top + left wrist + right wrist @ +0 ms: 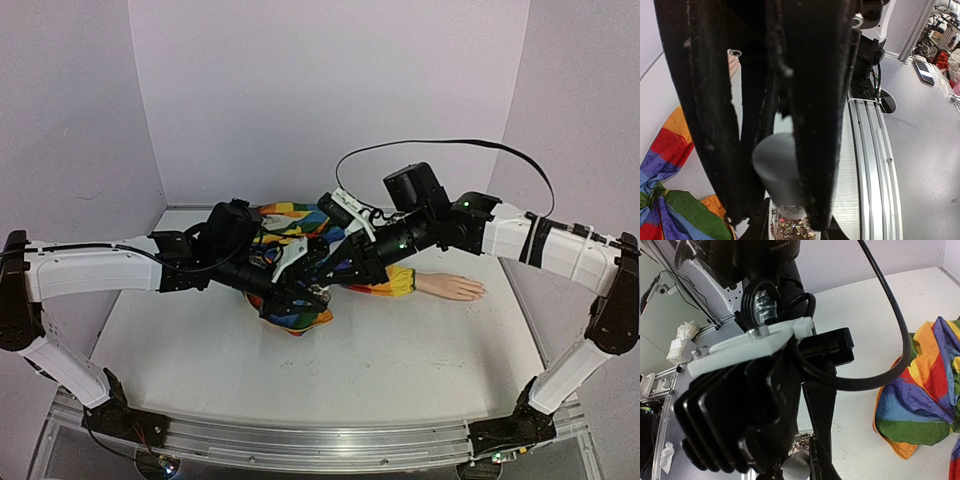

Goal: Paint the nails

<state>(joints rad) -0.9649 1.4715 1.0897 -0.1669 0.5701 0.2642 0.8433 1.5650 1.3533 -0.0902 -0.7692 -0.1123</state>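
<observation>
The pale peach mannequin hand (452,287) lies flat on the table at the right end of the rainbow-striped sleeve (300,315); its nails are too small to make out. Both grippers meet above the sleeve, left of the hand. My left gripper (779,215) is shut on a glitter polish bottle (792,227). My right gripper (802,450) holds the bottle's grey cap, one finger (822,415) showing on either side of it. In the top view the left gripper (305,290) and right gripper (318,272) hide the bottle.
White table with walls at the left, back and right. An aluminium rail (320,440) runs along the near edge. A black cable (440,145) loops above the right arm. The sleeve also shows in the wrist views (670,200) (920,390).
</observation>
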